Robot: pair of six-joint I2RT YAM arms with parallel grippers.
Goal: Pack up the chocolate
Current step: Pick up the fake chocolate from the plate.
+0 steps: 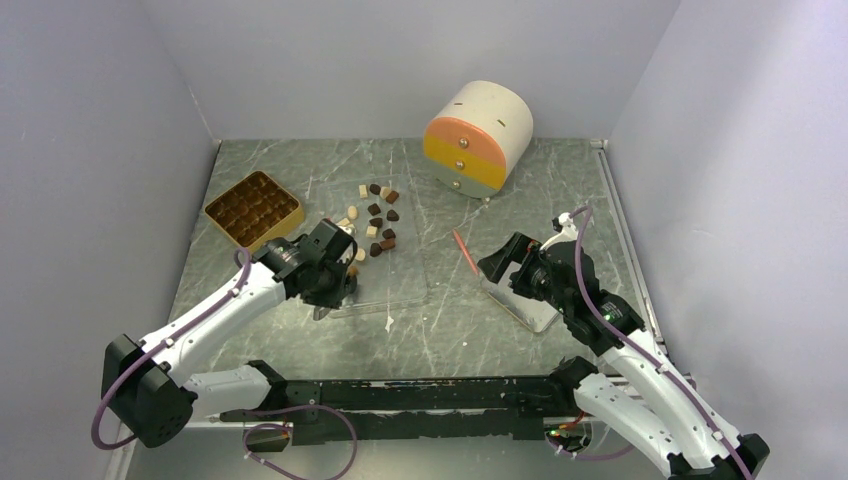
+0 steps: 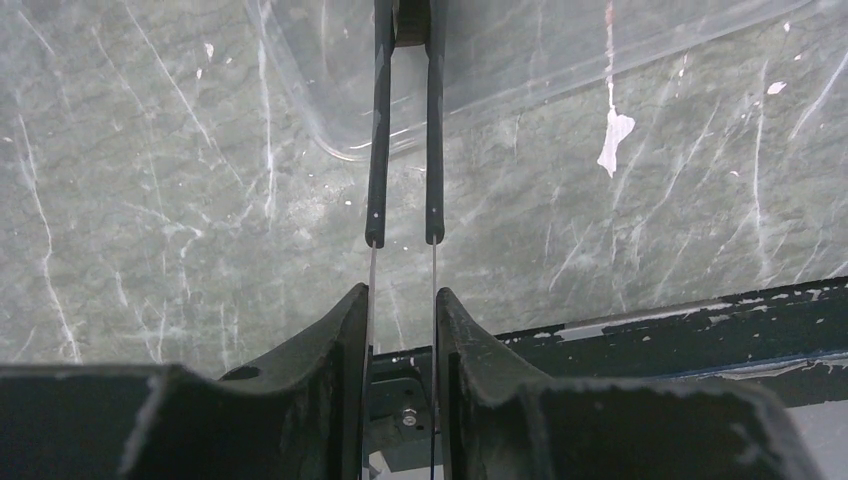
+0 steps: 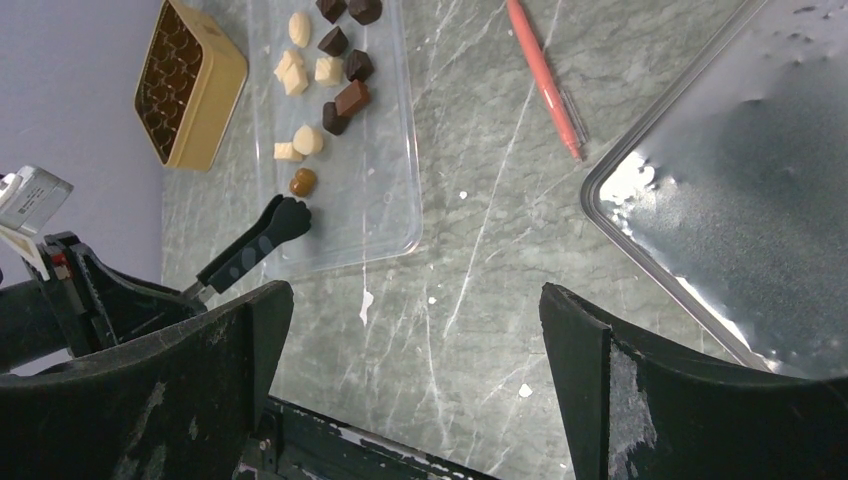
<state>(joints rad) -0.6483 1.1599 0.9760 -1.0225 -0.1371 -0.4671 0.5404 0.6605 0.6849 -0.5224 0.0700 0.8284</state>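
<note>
The chocolate [image 1: 377, 222] lies as several dark, mid-brown and cream pieces on a clear plastic tray [image 1: 405, 285]. The right wrist view shows the pieces [image 3: 330, 70] too. My left gripper [image 1: 328, 292] hovers at the tray's near left corner, shut on black tongs [image 2: 433, 150]. The thin metal blades of the tongs sit between its jaws [image 2: 400, 300]. The tongs' tip [image 3: 290, 215] is just short of a mid-brown piece [image 3: 303, 182]. My right gripper [image 1: 500, 265] is open and empty [image 3: 415, 300], right of the clear tray.
A golden-brown compartmented tray [image 1: 253, 208] stands at the back left. An orange-red stick [image 1: 463, 252] lies between the clear tray and a shiny metal tray [image 1: 525, 305]. A round box with orange and yellow drawers [image 1: 478, 138] stands at the back.
</note>
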